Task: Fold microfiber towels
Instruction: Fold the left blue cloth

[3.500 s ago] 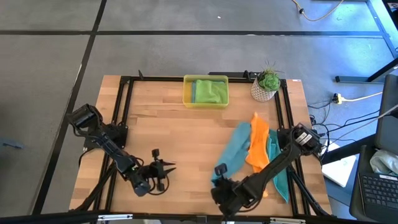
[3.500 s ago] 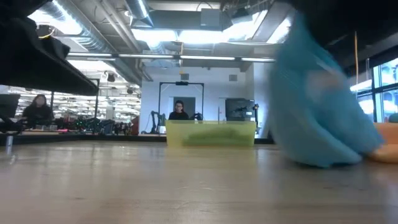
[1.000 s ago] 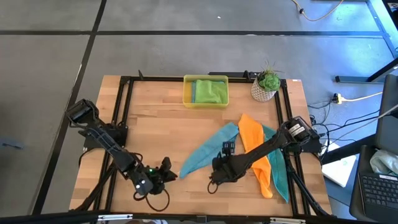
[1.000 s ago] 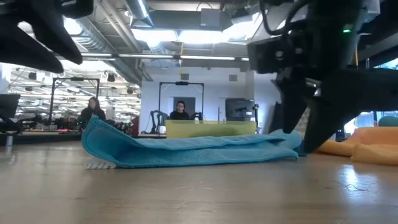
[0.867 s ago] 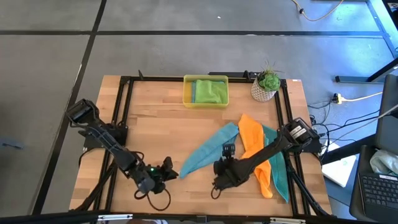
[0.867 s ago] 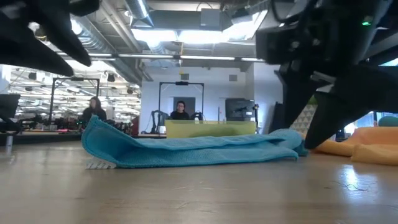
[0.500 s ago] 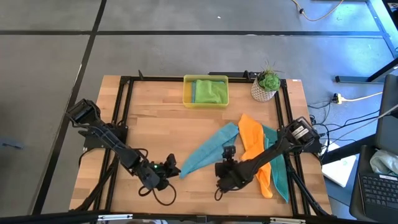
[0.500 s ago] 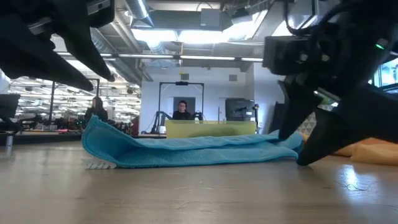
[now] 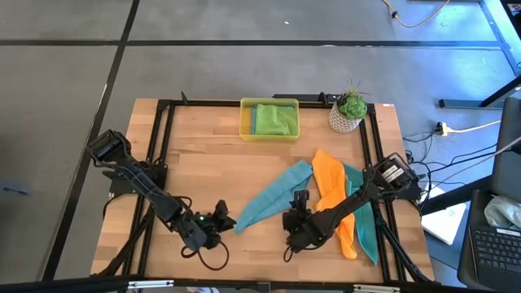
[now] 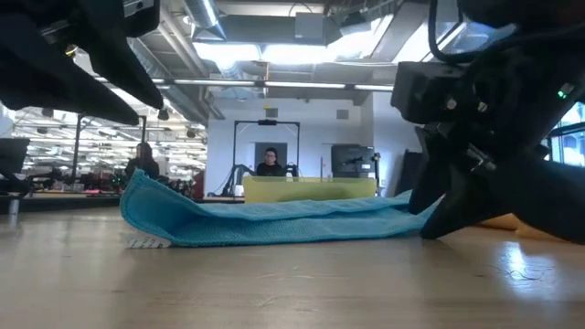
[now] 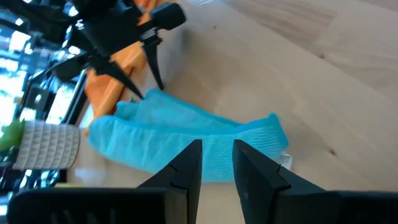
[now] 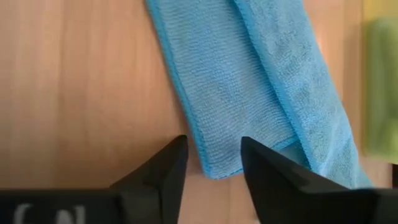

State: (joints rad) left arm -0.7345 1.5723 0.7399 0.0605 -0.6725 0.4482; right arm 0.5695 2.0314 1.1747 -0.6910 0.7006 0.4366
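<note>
Behind my parted, empty left gripper (image 9: 221, 217) and right gripper (image 9: 298, 210), a green towel (image 9: 275, 120) sits folded in the yellow tray (image 9: 245, 118), while the teal towel (image 9: 271, 198) between them and the orange towel (image 9: 334, 195) beyond wait unfolded.

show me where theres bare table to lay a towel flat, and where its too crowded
Bare wood lies between the yellow tray and the left gripper, and across the left side of the table. The right side is crowded: the stretched teal towel, the orange towel, another teal towel, the right gripper and the potted plant.
</note>
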